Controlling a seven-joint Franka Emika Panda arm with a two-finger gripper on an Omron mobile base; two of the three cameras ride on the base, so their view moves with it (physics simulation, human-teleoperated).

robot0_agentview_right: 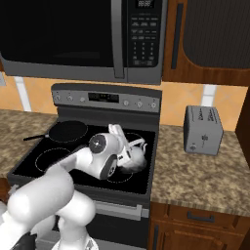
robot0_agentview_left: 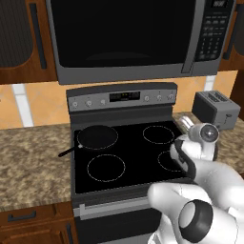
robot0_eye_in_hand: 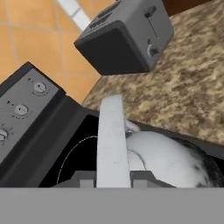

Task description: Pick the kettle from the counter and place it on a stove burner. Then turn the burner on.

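Observation:
The silver-grey kettle [robot0_agentview_right: 138, 161] is at the right side of the black glass cooktop [robot0_agentview_left: 128, 152], over the front right burner [robot0_agentview_right: 116, 179]. Its rounded body [robot0_eye_in_hand: 173, 162] fills the lower right of the hand view. Its thin handle [robot0_eye_in_hand: 113, 131] runs straight up between my two fingertips. My gripper [robot0_eye_in_hand: 113, 178] is shut on that handle, and the white hand [robot0_agentview_right: 122, 146] covers most of the kettle from above. I cannot tell whether the kettle rests on the glass or hangs just above it. The back right burner [robot0_agentview_left: 158, 134] lies bare.
A black frying pan [robot0_agentview_left: 96, 137] sits on the back left burner, handle pointing left. The larger ring [robot0_agentview_left: 106, 167] is front left. Stove knobs [robot0_agentview_left: 88, 102] line the grey back panel. A toaster [robot0_agentview_right: 202, 129] stands on the granite counter [robot0_agentview_right: 195, 171] to the right.

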